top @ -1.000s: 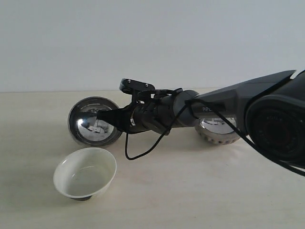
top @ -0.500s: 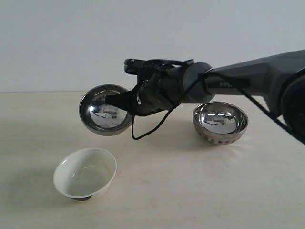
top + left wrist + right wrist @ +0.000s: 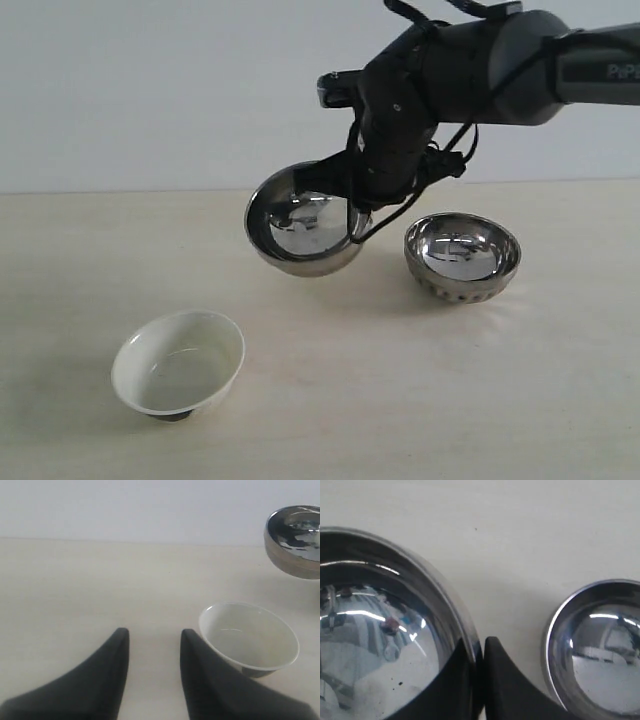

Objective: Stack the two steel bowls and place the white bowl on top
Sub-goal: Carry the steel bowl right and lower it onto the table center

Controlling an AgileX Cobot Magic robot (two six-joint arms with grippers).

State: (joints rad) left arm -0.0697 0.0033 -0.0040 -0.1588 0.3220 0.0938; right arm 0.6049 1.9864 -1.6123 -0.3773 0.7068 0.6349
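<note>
**Smooth steel bowl held up in right jaws**

Right jaws were clamped on the rim of the smooth-sided shiny steel bowl, holding it tilted in the air above the pale table. It hung near the dimpled shiny steel bowl, which sat upright on the table. Glossy white ceramic bowl sat well apart from both. Left jaws were parted, empty, low beside the white bowl.

The smooth steel bowl and dimpled steel bowl gleam mirror-silver (dimples banded low); the white bowl is glossy.
</note>
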